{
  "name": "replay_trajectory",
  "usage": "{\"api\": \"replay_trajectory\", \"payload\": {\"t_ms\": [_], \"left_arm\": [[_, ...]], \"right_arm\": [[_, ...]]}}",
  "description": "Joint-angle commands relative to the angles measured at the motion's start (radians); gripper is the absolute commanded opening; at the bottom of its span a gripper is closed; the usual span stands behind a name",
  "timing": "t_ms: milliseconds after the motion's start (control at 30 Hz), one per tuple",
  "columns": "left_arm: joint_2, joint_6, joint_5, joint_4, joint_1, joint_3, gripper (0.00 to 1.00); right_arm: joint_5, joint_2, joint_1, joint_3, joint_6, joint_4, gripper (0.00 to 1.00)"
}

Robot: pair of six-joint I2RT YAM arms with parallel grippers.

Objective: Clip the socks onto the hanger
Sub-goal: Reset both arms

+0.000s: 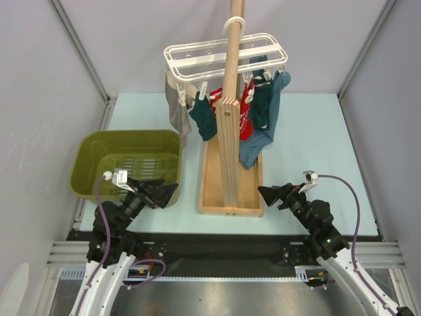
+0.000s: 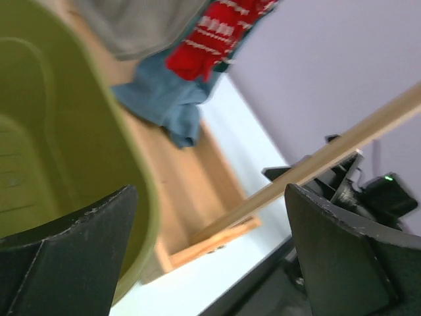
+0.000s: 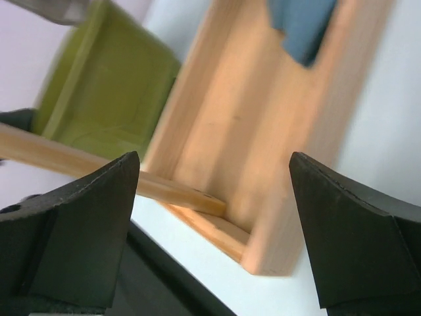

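Socks (image 1: 204,118) hang pegged beneath the hanger (image 1: 204,56) — left gripper (image 1: 170,192) and right gripper (image 1: 264,194) are held wide open and empty, clear of it.

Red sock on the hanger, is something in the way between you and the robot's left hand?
No. The red sock hangs clear of the wooden post as seen from the left gripper, so the post does not block a straight reach. A dark teal sock also hangs on that near side. The gripper is open and holds nothing.
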Motion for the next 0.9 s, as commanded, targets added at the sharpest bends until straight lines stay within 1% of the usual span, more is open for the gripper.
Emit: {"api": "replay_trajectory", "payload": {"t_ms": [0, 33, 67, 133, 167, 200, 233, 267, 300, 333, 367, 433, 467, 633, 733, 867], "left_arm": [[-0.132, -0.147, 0.140, 0.263, 0.003, -0.086, 1.00], [-0.149, -0.161, 0.152, 0.288, 0.003, -0.108, 1.00], [-0.137, -0.188, 0.215, 0.417, 0.003, -0.143, 1.00], [-0.145, -0.265, 0.264, 0.591, 0.003, -0.203, 0.99], [-0.145, -0.380, 0.274, 0.777, 0.003, -0.281, 1.00], [-0.137, -0.436, 0.277, 0.877, 0.003, -0.313, 0.99], [-0.128, -0.501, 0.268, 1.099, 0.003, -0.388, 1.00], [-0.122, -0.633, 0.249, 1.216, 0.003, -0.504, 1.00], [-0.122, -0.662, 0.223, 1.266, 0.003, -0.528, 0.99], [-0.134, -0.665, 0.231, 1.253, 0.003, -0.536, 1.00], [-0.143, -0.637, 0.240, 1.230, 0.003, -0.529, 1.00], [-0.140, -0.629, 0.260, 1.201, 0.003, -0.530, 0.99], [-0.126, -0.627, 0.261, 1.197, 0.003, -0.532, 0.99], [-0.111, -0.612, 0.261, 1.176, 0.003, -0.528, 1.00], [-0.106, -0.603, 0.267, 1.162, 0.003, -0.528, 1.00], [-0.093, -0.601, 0.287, 1.165, 0.003, -0.532, 1.00]], "right_arm": [[-0.107, -0.008, 0.007, -0.138, 0.066, 0.461, 1.00], [-0.084, -0.008, 0.009, -0.145, 0.078, 0.454, 1.00], [-0.095, 0.002, 0.015, -0.146, 0.068, 0.490, 1.00], [-0.116, 0.024, 0.012, -0.150, 0.071, 0.527, 1.00], [-0.110, 0.029, 0.012, -0.151, 0.083, 0.542, 1.00], [-0.098, 0.030, 0.015, -0.150, 0.094, 0.535, 1.00], [-0.051, 0.023, 0.015, -0.148, 0.119, 0.514, 1.00], [-0.020, 0.018, 0.015, -0.146, 0.133, 0.451, 1.00], [0.017, 0.013, 0.015, -0.142, 0.155, 0.411, 1.00], [0.083, 0.010, 0.015, -0.140, 0.163, 0.379, 1.00], [0.112, 0.010, 0.015, -0.139, 0.179, 0.310, 1.00], [0.198, 0.009, 0.016, -0.133, 0.201, 0.239, 1.00], [0.215, 0.009, 0.016, -0.133, 0.216, 0.205, 1.00], [0.238, 0.038, 0.019, -0.131, 0.226, 0.191, 1.00], [0.267, 0.065, 0.024, -0.130, 0.261, 0.139, 1.00], [0.241, 0.062, 0.036, -0.128, 0.244, 0.110, 1.00]]}}
